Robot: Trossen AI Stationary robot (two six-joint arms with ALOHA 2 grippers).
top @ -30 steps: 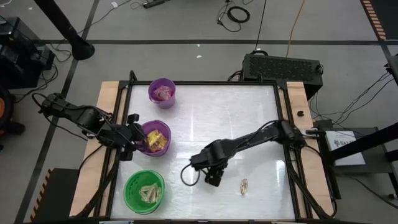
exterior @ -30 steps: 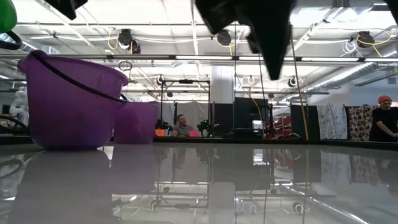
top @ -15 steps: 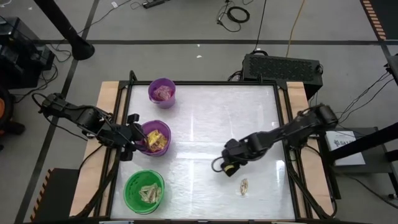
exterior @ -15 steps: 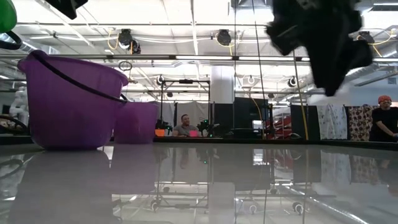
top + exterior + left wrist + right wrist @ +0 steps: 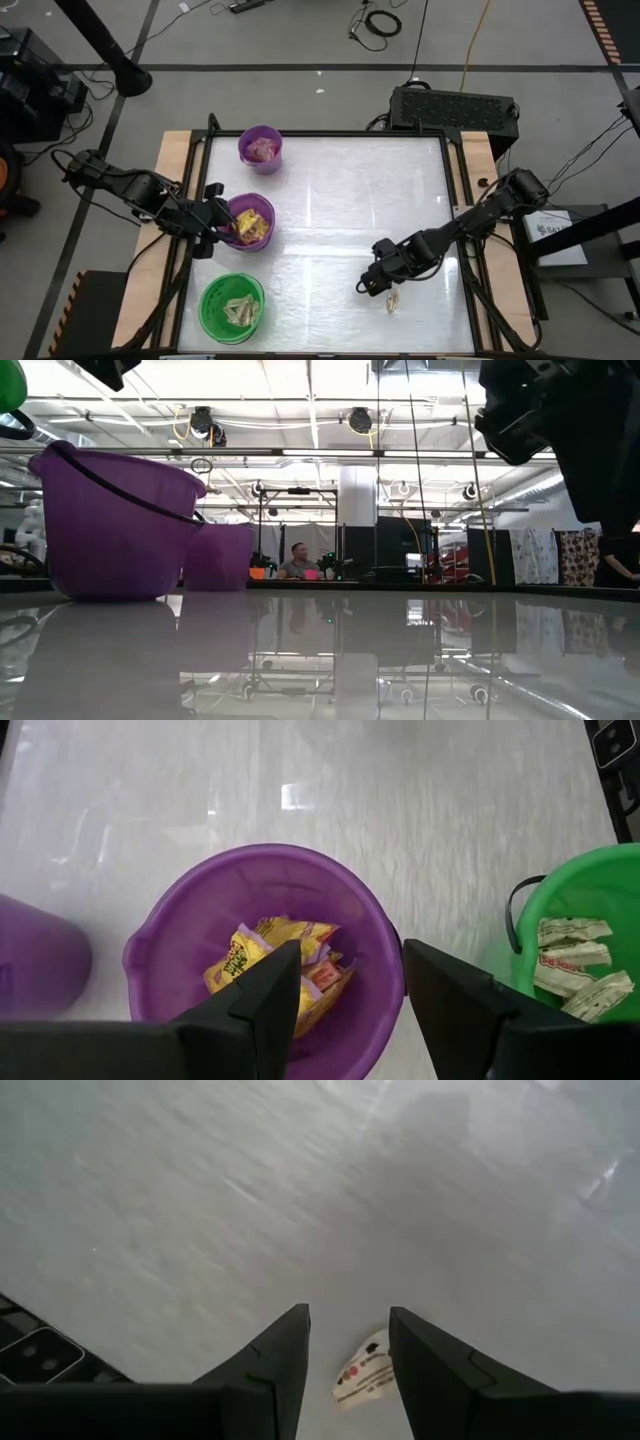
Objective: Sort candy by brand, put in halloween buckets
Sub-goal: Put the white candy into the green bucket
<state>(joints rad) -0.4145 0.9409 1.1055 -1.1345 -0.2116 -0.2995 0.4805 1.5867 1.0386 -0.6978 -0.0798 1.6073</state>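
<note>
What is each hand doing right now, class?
Left hand: open, empty, above the wider purple bucket.
Right hand: open, empty, over a pale candy.

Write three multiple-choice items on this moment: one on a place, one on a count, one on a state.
1. Where does the loose pale candy lie?
A. inside the green bucket
B. on the table beside the right tool
C. by the small purple bucket

2. How many buckets stand on the table?
A. two
B. three
C. four

3. How is the right tool?
A. open and empty above the pale candy
B. shut on a yellow packet
C. parked off the table

Key: 1 B, the right wrist view shows it between that tool's fingers. 2 B, small purple, wider purple, green. 3 A, fingers apart, nothing gripped.
</note>
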